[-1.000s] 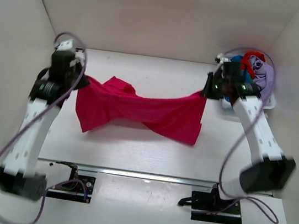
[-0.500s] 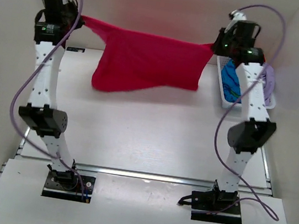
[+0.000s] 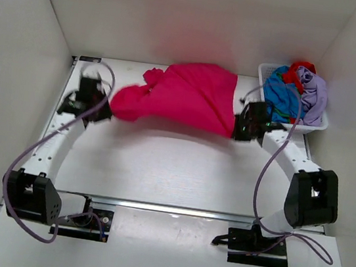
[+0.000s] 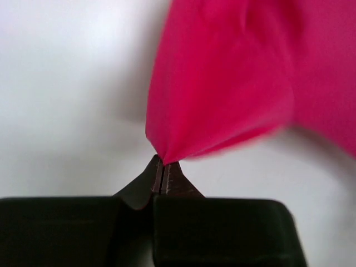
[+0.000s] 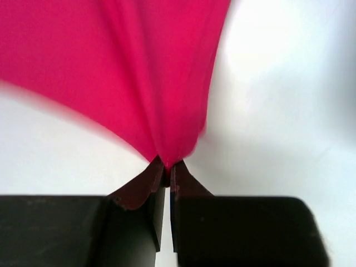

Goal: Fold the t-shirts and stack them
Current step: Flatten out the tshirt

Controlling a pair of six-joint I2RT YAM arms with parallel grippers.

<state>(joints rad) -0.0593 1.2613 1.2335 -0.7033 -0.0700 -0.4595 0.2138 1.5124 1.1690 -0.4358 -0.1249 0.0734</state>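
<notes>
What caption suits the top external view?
Left gripper and right gripper pinch opposite ends of the magenta t-shirt; other shirts fill the white basket.

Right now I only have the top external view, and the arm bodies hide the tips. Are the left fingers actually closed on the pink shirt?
Observer: Yes. In the left wrist view the left fingers are pressed together with no gap, pinching one pointed corner of the pink shirt.
Operator: And the right side, same kind of grip?
Observer: Not quite. In the right wrist view the right fingers are shut on a gathered bunch of cloth, with several folds running down into the tips and a thin slit between them.
Operator: Is much cloth tucked in behind the left tips?
Observer: No. Only the very tip of that corner is caught, and the cloth fans out wide just past the tips.
</notes>
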